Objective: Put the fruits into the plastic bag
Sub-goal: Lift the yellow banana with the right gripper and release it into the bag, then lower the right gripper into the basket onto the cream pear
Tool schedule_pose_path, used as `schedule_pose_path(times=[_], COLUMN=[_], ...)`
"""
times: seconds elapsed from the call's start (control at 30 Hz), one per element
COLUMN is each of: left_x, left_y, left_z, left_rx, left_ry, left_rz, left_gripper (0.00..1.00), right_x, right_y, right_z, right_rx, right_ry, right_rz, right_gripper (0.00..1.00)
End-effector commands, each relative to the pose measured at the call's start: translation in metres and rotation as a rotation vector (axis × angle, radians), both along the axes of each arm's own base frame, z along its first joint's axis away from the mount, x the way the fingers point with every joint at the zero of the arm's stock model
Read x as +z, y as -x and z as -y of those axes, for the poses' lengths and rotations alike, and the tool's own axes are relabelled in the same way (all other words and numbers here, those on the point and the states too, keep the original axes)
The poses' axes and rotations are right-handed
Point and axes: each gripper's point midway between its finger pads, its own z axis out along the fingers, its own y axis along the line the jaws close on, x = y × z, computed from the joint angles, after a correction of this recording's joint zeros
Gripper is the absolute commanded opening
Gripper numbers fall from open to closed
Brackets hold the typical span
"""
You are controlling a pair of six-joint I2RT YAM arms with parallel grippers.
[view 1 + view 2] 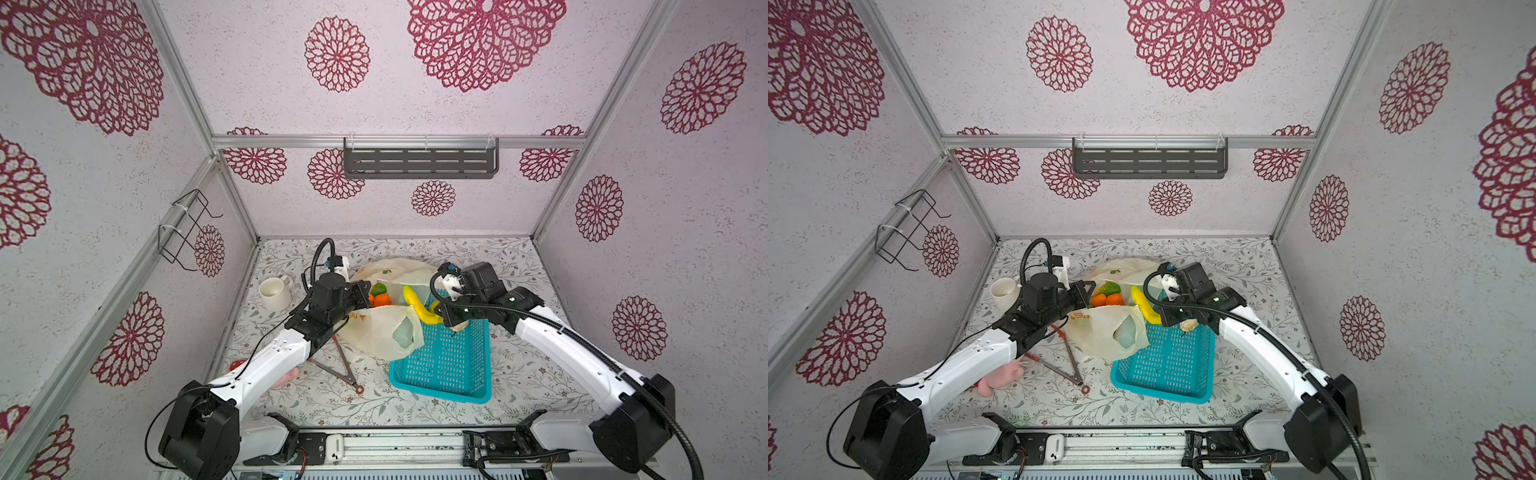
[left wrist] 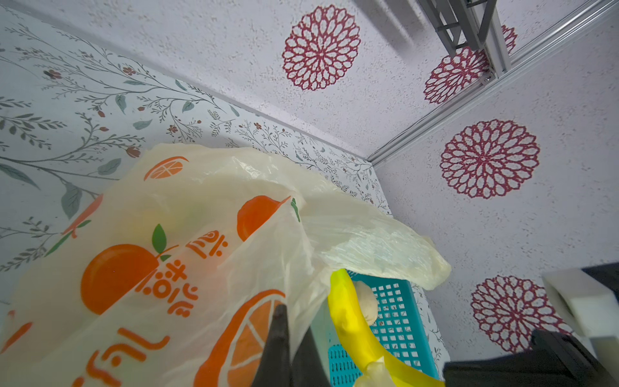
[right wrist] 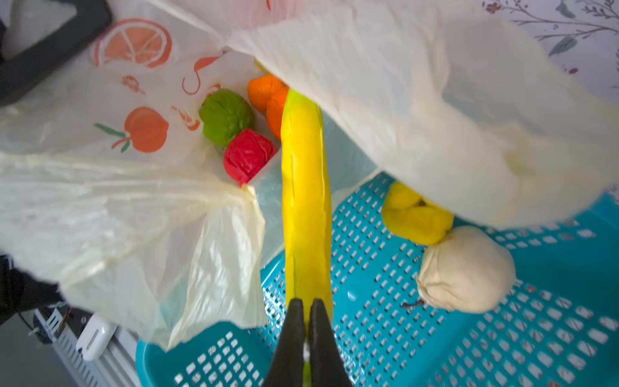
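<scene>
Two closed grips were noted. At the left, the left gripper (image 2: 293, 325) was pinched narrow on the rim of the crinkly, translucent cream-yellow plastic bag (image 2: 187, 214) with orange fruit prints, holding its mouth lifted. Inside the mouth lay a wrinkled green ball (image 3: 226, 115), a crinkled red ball (image 3: 248, 155) and orange pieces (image 3: 268, 93), all touching. The long, smooth yellow banana (image 3: 304, 184) reached from over the turquoise perforated plastic basket (image 3: 435, 335) into the bag mouth. Its near end was clamped by the right gripper (image 3: 305, 308), jaws almost together.

Judged best: rim held high and taut, banana fed in lengthwise, released only once well inside. The thin film could fold shut or snag.

A lumpy yellow piece (image 3: 415, 217) and a whitish lumpy one (image 3: 465, 268), touching, lay in the basket, the yellow one partly under the bag.
</scene>
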Motion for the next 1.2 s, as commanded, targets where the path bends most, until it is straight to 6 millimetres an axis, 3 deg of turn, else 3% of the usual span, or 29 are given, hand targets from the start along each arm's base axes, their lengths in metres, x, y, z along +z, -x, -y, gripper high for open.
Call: schedule_pose_path(times=[0.0, 0.13, 0.33, 0.47, 0.57, 0.6, 0.67, 0.77, 1.0, 1.17], left_x=[0.010, 0.011, 0.011, 0.010, 0.011, 0.011, 0.012, 0.011, 0.012, 0.010], left_y=[-0.002, -0.003, -0.002, -0.001, -0.001, 0.000, 0.000, 0.000, 0.001, 0.000], left_z=[0.005, 0.006, 0.006, 0.006, 0.006, 0.006, 0.006, 0.006, 0.005, 0.006], left_rx=[-0.003, -0.003, -0.002, -0.003, -0.003, -0.004, -0.004, -0.004, -0.004, -0.005], left_ry=[0.015, 0.017, 0.016, 0.015, 0.015, 0.016, 0.015, 0.013, 0.012, 0.011], left_rz=[0.022, 0.022, 0.023, 0.021, 0.024, 0.025, 0.026, 0.026, 0.028, 0.028], left_gripper=[0.00, 0.00, 0.00, 0.00, 0.00, 0.00, 0.00, 0.00, 0.00, 0.00], right_x=[0.032, 0.021, 0.012, 0.002, -0.004, -0.004, -0.001, 0.007, 0.024, 0.014], right_y=[-0.036, -0.054, -0.057, -0.059, -0.055, -0.054, -0.055, -0.055, -0.041, -0.026], right_z=[-0.026, -0.051, -0.089, -0.095, -0.096, -0.095, -0.088, -0.075, -0.033, 0.023], right_rx=[-0.029, -0.034, -0.028, -0.095, -0.120, -0.127, -0.152, -0.193, -0.274, -0.446], right_ry=[-0.131, -0.167, -0.205, -0.254, -0.281, -0.287, -0.281, -0.258, -0.204, -0.162], right_rz=[0.105, 0.066, 0.043, 0.006, -0.014, -0.012, 0.009, 0.054, 0.129, 0.122], right_gripper=[0.00, 0.00, 0.00, 0.00, 0.07, 0.15, 0.30, 0.42, 0.46, 0.50])
